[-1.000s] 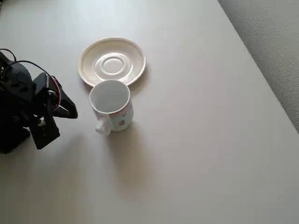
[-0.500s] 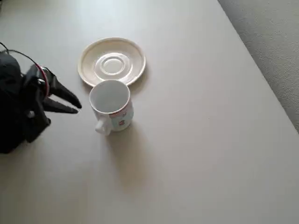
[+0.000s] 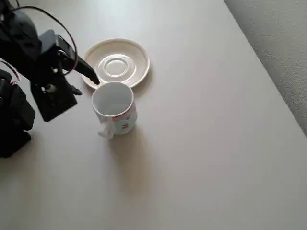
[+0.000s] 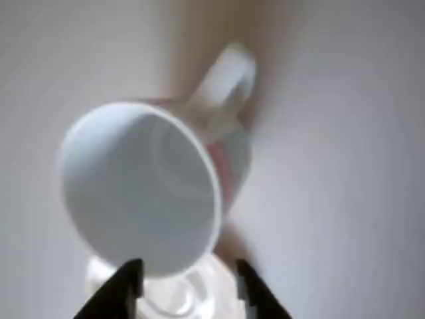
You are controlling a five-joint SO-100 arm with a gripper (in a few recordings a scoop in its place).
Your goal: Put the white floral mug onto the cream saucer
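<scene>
The white floral mug [image 3: 115, 108] stands upright on the table, its handle pointing to the lower left in the overhead view. Just above it in that view lies the cream saucer [image 3: 115, 63], bare, its lower edge close to the mug. My black gripper [image 3: 86, 84] is open and holds nothing; it hovers at the mug's upper left, with one finger over the saucer's lower-left rim. The blurred wrist view looks down into the mug [image 4: 143, 186], with both fingertips of the gripper [image 4: 187, 276] spread below it and a bit of the saucer [image 4: 169, 299] between them.
The arm's black base [image 3: 14, 124] sits at the left edge of the pale table [image 3: 201, 143]. The table's right edge runs diagonally at the upper right, with grey floor [image 3: 283, 43] beyond it.
The arm rose from the left edge and swung up and to the right. Its open fingers now reach the saucer's rim beside the mug. Mug and saucer stayed put.
</scene>
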